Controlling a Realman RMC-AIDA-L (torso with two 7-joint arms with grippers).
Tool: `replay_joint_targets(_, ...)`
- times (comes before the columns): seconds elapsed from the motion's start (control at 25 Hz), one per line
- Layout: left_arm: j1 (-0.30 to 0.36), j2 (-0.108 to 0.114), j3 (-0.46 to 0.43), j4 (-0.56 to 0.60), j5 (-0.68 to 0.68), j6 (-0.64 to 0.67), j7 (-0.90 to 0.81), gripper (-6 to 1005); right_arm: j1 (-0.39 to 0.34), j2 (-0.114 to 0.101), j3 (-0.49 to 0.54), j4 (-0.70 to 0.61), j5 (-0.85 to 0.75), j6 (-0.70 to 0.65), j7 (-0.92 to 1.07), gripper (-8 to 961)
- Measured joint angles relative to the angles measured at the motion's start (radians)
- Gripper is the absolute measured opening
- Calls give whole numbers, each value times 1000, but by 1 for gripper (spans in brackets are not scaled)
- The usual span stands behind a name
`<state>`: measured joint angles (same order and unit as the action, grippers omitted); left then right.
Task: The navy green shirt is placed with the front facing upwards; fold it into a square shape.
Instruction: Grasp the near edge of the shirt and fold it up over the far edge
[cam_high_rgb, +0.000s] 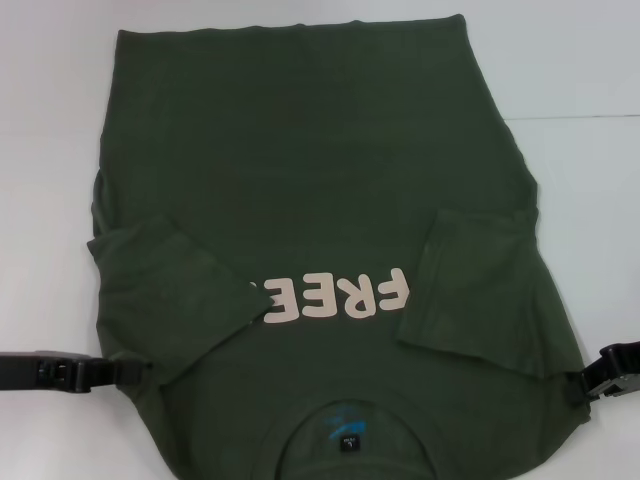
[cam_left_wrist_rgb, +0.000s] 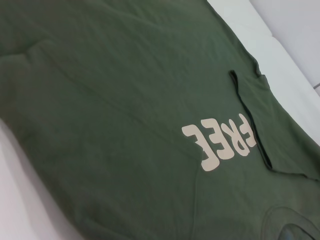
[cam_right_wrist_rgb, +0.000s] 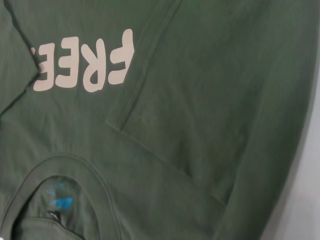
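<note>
Shirt (cam_high_rgb: 320, 200): green tee lying flat on the white table (cam_high_rgb: 590, 60), front up, collar end nearest the robot and hem at the far side.
Lettering (cam_high_rgb: 335, 297): pale "FREE" on the chest, reads upside down from the head cam, its last letters partly tucked under the left sleeve.
Sleeves: both already folded in over the chest, left sleeve (cam_high_rgb: 165, 290) beside one end of the lettering, right sleeve (cam_high_rgb: 480, 290) beside the other.
Collar (cam_high_rgb: 350, 425): round neck opening below the lettering, with blue print and a small dark label inside.
Left gripper (cam_high_rgb: 125, 372): right at the shirt's left edge, near the shoulder; it's pinching the cloth.
Right gripper (cam_high_rgb: 585, 385): at the shirt's right edge, touching or just beside the fabric, fingers not readable.
</note>
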<state>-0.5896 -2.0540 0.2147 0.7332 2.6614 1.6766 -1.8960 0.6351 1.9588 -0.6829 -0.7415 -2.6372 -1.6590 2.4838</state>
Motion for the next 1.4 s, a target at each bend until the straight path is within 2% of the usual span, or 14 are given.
replay_joint_targets(0.28, -1, 1, 0, 0, 0, 0, -1, 81, 0, 0, -16, -2, -1, 1, -8, 118)
replay_joint_targets(0.52, -1, 1, -3, 0, -1, 1, 9, 83, -11, 0, -5, -5, 3, -2, -72, 86)
replay_joint_targets(0.92, 9, -2, 6, 0, -46, 14, 82, 85, -48, 9, 91, -1, 45, -9, -254, 52)
replay_joint_targets(1.12, 25, -8, 8, 0, -62, 14, 149, 86, -94, 16, 114, 0, 142, -8, -373, 46)
replay_joint_targets(1.4, 67, -17, 0, -2, -132, 16, 349, 88, -167, 34, 180, 13, 300, -13, -596, 42)
